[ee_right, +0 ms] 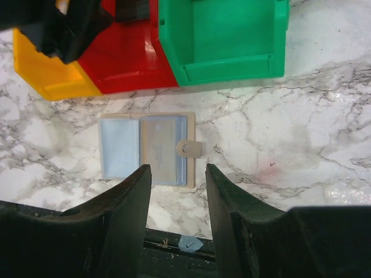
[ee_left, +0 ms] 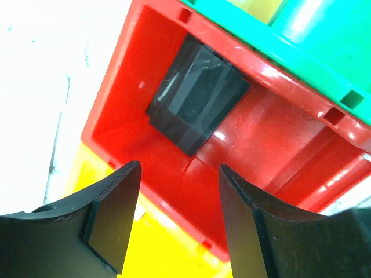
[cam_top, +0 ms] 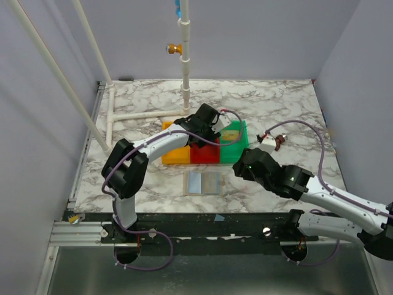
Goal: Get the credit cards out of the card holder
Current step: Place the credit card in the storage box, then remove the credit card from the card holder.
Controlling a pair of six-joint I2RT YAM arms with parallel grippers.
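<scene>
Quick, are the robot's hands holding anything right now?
Left gripper: open, holding nothing, over the red tray where the black cards lie.
Right gripper: open, holding nothing, over the card holder.

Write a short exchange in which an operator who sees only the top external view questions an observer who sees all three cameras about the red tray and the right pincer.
Operator: I cannot see into the red tray. What is in it?
Observer: Several black cards, lying tilted at one end of it.
Operator: The right pincer is hidden under its arm. What is it doing?
Observer: The right pincer is above the opened card holder, jaws apart and empty.
</scene>
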